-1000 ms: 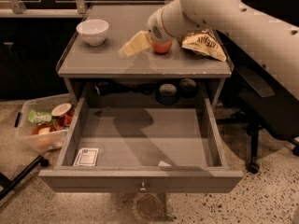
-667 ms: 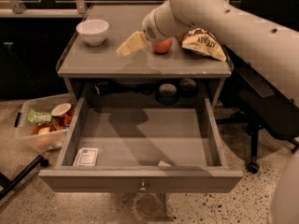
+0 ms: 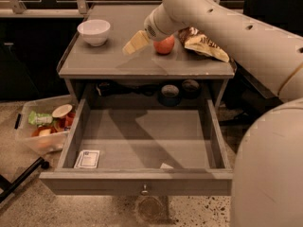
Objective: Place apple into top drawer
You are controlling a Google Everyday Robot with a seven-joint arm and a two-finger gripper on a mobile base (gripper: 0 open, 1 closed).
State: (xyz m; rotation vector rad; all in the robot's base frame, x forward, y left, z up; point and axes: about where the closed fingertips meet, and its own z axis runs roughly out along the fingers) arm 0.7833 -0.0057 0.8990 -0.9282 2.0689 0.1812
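Observation:
The red-orange apple sits on the grey table top, right of the middle, next to a chip bag. My gripper hangs over the table top just left of the apple, close to it and not around it. The top drawer is pulled fully open below the table top, with its round knob at the front centre. The drawer floor holds a small white card and a white scrap, with dark round things and a black item at the back. My arm crosses in from the right and fills the lower right corner.
A white bowl stands at the table's back left. A brown-and-yellow chip bag lies right of the apple. A clear plastic bin with food sits on the floor to the left. A black stand leg lies at the lower left.
My wrist has drawn back a little to the left, so more of the apple shows. My arm's near part has swung towards the camera. The apple and drawer have not moved.

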